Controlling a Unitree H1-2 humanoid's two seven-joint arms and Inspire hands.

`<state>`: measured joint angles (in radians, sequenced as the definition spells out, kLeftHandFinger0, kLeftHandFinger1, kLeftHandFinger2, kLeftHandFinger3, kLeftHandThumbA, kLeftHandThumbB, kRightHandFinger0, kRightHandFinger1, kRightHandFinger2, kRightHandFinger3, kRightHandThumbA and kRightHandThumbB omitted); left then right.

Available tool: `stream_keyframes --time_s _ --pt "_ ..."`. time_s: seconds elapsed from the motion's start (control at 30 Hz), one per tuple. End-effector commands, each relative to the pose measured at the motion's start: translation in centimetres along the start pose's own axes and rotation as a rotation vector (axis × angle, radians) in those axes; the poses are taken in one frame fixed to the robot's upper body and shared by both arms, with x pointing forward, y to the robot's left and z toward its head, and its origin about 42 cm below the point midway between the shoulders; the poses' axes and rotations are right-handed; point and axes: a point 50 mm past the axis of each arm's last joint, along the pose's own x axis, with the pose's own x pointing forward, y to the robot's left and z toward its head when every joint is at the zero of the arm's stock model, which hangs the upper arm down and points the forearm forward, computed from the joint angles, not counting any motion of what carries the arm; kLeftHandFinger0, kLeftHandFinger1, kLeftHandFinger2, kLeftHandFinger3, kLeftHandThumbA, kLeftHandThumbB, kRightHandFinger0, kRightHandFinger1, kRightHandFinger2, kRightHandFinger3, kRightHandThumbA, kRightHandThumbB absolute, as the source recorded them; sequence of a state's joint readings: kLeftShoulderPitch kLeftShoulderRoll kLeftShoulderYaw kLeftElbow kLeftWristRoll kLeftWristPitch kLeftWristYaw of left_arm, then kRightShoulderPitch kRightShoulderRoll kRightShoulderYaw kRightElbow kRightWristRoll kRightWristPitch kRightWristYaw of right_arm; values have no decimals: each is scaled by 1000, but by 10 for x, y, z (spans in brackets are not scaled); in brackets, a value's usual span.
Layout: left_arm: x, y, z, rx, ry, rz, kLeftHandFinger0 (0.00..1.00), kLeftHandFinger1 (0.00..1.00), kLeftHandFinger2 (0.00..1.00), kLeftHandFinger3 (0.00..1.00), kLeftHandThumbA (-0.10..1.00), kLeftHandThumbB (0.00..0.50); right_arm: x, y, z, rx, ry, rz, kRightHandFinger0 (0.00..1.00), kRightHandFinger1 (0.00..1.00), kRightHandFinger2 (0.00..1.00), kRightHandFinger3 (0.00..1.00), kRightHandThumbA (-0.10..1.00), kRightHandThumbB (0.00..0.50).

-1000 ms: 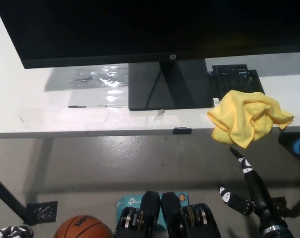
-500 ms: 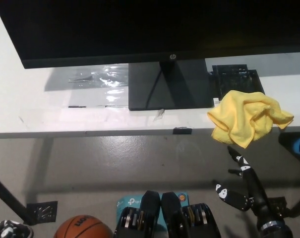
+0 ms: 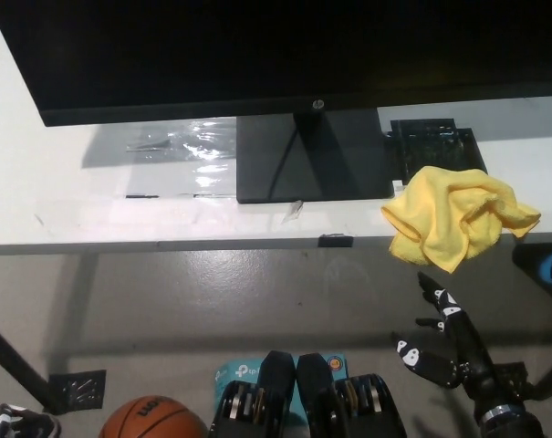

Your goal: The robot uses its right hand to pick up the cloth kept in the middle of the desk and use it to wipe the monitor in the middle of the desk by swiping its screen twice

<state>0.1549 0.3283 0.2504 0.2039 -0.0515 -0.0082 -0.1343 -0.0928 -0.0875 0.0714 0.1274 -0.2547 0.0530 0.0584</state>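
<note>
A crumpled yellow cloth [image 3: 458, 216] lies on the white desk [image 3: 75, 205] at the right, hanging a little over its front edge. The black monitor [image 3: 257, 55] fills the top of the head view, on a black stand base [image 3: 312, 155] to the cloth's left. My black right hand [image 3: 444, 338] hangs below the desk edge, under the cloth and apart from it, open with its fingers spread and nothing held. Only a sliver of my white left hand [image 3: 6, 422] shows at the bottom left corner.
A black tray [image 3: 435, 146] sits behind the cloth. Clear plastic wrap [image 3: 180, 141] lies left of the stand. On the floor are an orange basketball [image 3: 152, 422], a black desk leg [image 3: 15, 370] and a blue object [image 3: 551, 269] at the right edge.
My right hand has turned slightly, its fingers closing a bit. The left hand has slipped lower at the bottom left corner. The cloth has not moved.
</note>
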Motion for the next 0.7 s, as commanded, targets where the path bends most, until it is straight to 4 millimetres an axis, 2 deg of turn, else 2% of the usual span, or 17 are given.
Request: stream_keyframes --time_s 0.0,0.23,0.5,0.67 --pt "3 5 12 -19 -33 37 664 660 34 0 795 500 3 -7 9 26 -28 1 746 976 1000 1000 630 42" --pt "4 6 14 -46 -27 42 684 643 23 0 788 500 4 -8 8 20 -22 3 745 982 1000 1000 634 44" --pt "9 7 19 -38 -16 55 662 646 23 0 773 500 9 -7 10 23 -24 4 703 933 1000 1000 612 41" --pt "9 6 18 -58 -7 53 688 660 31 16 754 500 8 -7 8 21 -12 13 709 899 1000 1000 671 57"
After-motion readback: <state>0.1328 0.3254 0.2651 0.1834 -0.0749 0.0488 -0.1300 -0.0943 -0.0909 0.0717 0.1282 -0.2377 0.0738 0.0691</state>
